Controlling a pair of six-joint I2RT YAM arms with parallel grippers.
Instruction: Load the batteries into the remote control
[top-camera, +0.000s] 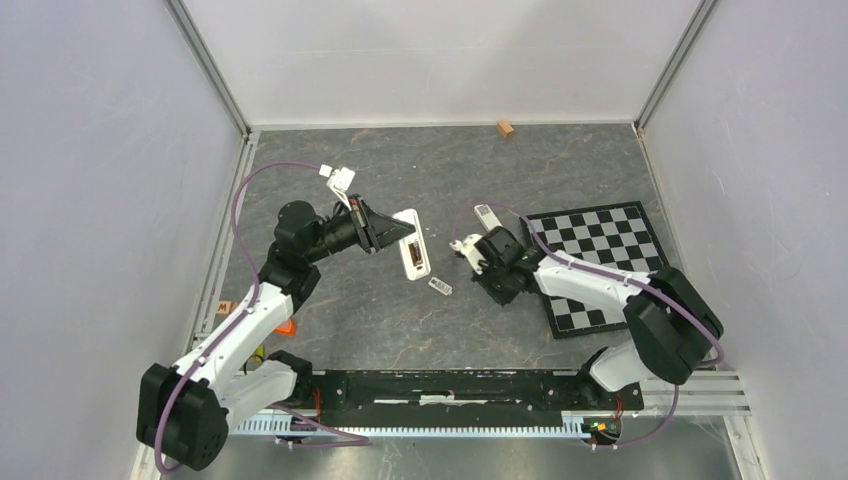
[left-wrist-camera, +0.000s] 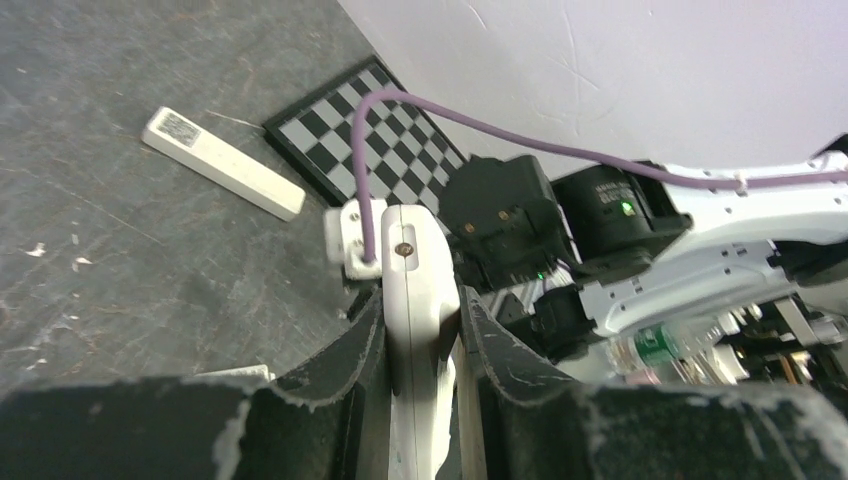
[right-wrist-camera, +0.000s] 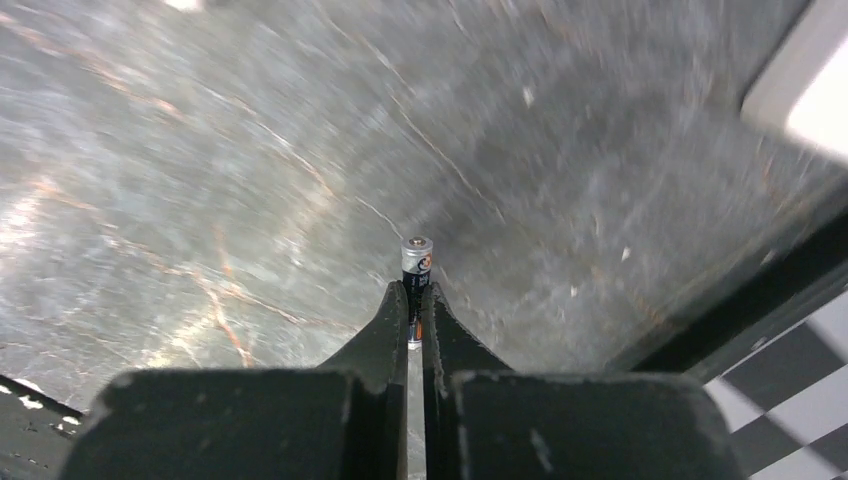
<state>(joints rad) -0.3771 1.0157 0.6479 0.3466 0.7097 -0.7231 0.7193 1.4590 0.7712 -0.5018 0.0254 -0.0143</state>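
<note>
The slim white remote control (top-camera: 487, 215) lies on the table by the chessboard's far-left corner; it also shows in the left wrist view (left-wrist-camera: 222, 163), plain side up with a grey label at one end. My left gripper (top-camera: 395, 236) (left-wrist-camera: 420, 310) is shut on a shorter, wider white remote (top-camera: 410, 250) (left-wrist-camera: 415, 250), held on its edge. My right gripper (top-camera: 468, 250) (right-wrist-camera: 414, 292) is shut on a battery (right-wrist-camera: 416, 260), black with an orange mark and a silver tip, held above the table to the right of the held remote. Another battery shows in the held remote's open compartment.
A chessboard (top-camera: 600, 260) (left-wrist-camera: 400, 130) lies at the right. A small white piece (top-camera: 440, 287) lies below the held remote. A wooden block (top-camera: 506, 127) sits by the back wall. An orange object (top-camera: 285, 327) lies near the left arm.
</note>
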